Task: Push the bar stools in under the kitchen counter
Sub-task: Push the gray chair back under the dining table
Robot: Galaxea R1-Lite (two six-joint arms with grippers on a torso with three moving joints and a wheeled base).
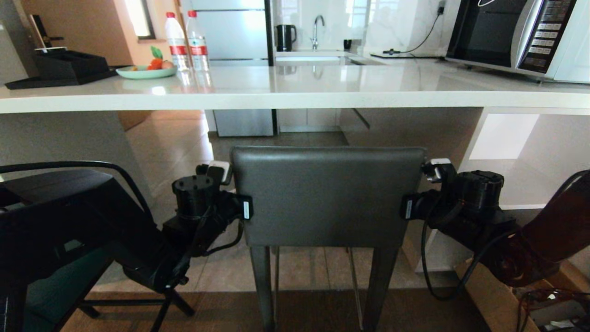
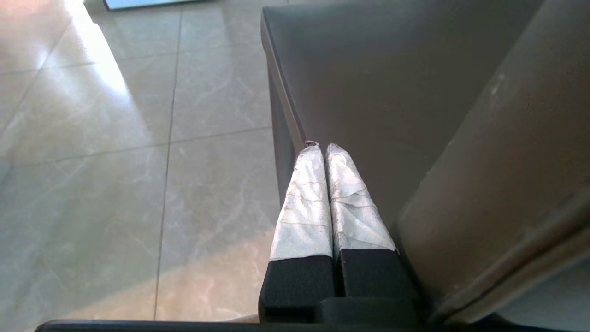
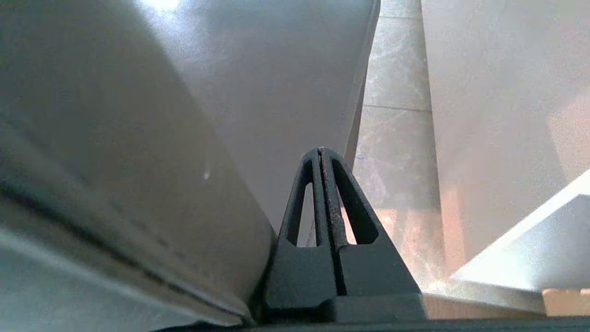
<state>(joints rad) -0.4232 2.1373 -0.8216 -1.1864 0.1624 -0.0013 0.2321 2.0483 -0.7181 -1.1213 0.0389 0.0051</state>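
Stool, dark-grey boxy one (image 1: pixel 326 196), stands centre, facing the kitchen counter (image 1: pixel 295 99); backrest top sits below the slab edge, just short of it, grey legs over brown wood-look floor (image 1: pixel 184 138). Left gripper (image 2: pixel 321 148) w/ taped fingers (image 2: pixel 304 203) pressed together, nothing between them, lying along the stool's left side by the seat edge. Right gripper (image 3: pixel 321 150) likewise closed on nothing, against the stool's right side; white counter leg (image 3: pixel 530 249) near it. Teal stool (image 1: pixel 55 221) at far left, behind left arm, well out from counter. On top: black tray (image 1: pixel 64 69), green plate w/ fruit (image 1: pixel 145 71), two water bottles (image 1: pixel 186 41), microwave (image 1: pixel 516 34) at right. Fridge (image 1: pixel 235 32), kettle (image 1: pixel 286 37), sink tap (image 1: pixel 317 30) beyond. Under the slab ahead of stool, floor open; grey panel (image 1: pixel 60 138) at left.
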